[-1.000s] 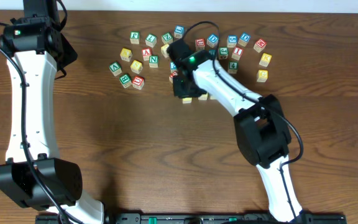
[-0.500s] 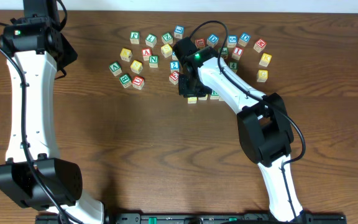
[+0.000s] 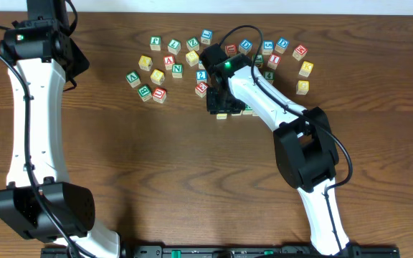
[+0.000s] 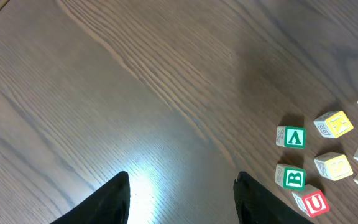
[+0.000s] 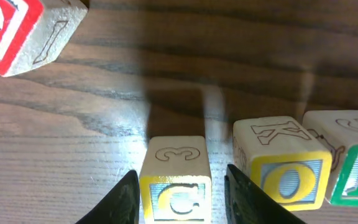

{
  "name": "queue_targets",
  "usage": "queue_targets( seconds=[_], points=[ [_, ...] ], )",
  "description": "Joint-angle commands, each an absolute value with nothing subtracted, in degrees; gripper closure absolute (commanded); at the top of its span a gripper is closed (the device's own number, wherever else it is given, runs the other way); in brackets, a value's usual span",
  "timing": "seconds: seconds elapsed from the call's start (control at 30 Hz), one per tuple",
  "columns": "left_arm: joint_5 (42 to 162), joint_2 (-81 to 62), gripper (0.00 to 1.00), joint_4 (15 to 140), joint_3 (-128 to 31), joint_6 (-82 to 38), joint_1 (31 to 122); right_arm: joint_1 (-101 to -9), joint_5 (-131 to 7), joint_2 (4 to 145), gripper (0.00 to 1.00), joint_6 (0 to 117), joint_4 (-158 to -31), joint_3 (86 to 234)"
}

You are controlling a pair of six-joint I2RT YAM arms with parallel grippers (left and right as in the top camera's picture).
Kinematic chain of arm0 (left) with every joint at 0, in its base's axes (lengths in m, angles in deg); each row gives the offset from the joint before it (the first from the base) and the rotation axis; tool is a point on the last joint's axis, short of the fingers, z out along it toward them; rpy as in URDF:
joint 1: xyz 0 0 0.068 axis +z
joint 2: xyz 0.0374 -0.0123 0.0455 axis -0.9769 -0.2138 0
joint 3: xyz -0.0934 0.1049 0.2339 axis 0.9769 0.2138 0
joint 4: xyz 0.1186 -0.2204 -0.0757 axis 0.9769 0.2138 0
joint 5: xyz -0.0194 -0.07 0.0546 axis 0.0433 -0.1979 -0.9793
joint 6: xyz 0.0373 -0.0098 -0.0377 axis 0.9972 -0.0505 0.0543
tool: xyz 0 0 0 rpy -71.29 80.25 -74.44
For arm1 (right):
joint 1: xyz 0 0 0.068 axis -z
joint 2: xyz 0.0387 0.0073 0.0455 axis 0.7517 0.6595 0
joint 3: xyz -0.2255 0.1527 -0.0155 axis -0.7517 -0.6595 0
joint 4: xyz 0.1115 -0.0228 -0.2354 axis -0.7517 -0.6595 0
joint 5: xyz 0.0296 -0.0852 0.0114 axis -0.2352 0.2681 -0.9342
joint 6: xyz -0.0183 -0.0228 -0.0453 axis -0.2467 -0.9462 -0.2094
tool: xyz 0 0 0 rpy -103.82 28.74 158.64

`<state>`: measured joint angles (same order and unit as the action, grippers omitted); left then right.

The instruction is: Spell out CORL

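The right claw [image 5: 182, 194] stands with its two fingers apart, one on each side of the yellow C cube [image 5: 174, 186]. The cube sits flat on the tabletop [image 3: 156, 179] and is not clamped: a thin strip of wood shows between it and the finger on the right of the wrist view, while the other finger lies just beside it. An outlined 3 is on the cube's upper face. Just beside it, with a narrow gap, stands the yellow O cube [image 5: 284, 168], an outlined K on its top. Touching that one is a green-lettered cube [image 5: 353, 171], cut by the frame edge so its letter cannot be read in full. The three form a short row. A red-lettered cube [image 5: 17, 31] lies tilted and well apart toward the far left of that view. From overhead the row sits under the right arm's wrist, at the near edge of a loose scatter of cubes [image 3: 174, 46]; the blue L cannot be picked out among them. The left claw [image 4: 182, 199] hangs above bare wood, its fingers apart with nothing between them. Off to its right lie a green A cube [image 4: 291, 137], a green B cube [image 4: 290, 177], a red U cube [image 4: 312, 202] and a yellow K cube [image 4: 334, 123].
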<state>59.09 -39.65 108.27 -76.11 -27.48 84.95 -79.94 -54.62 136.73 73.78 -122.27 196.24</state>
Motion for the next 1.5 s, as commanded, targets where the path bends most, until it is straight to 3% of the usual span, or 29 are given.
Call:
queue_targets(
  seconds=[0.0, 0.33, 0.57, 1.47],
  points=[
    [58.3, -40.4, 0.47, 108.2, -75.4, -27.2, 85.1, -79.8, -55.1, 133.5, 0.61, 72.6, -122.4, 196.7],
    [58.3, -40.4, 0.47, 108.3, -75.4, -27.2, 85.1, -78.3, -54.1, 127.2, 0.63, 70.2, -122.6, 196.7],
    [58.4, -40.4, 0.47, 108.8, -75.2, -27.8, 84.2, -73.2, -54.3, 127.4, 0.74, 66.2, -121.4, 196.7],
    [58.9, -40.5, 0.47, 108.0, -75.1, -29.7, 84.1, -72.5, -53.2, 137.6, 0.7, 63.6, -119.5, 196.6]
  ],
)
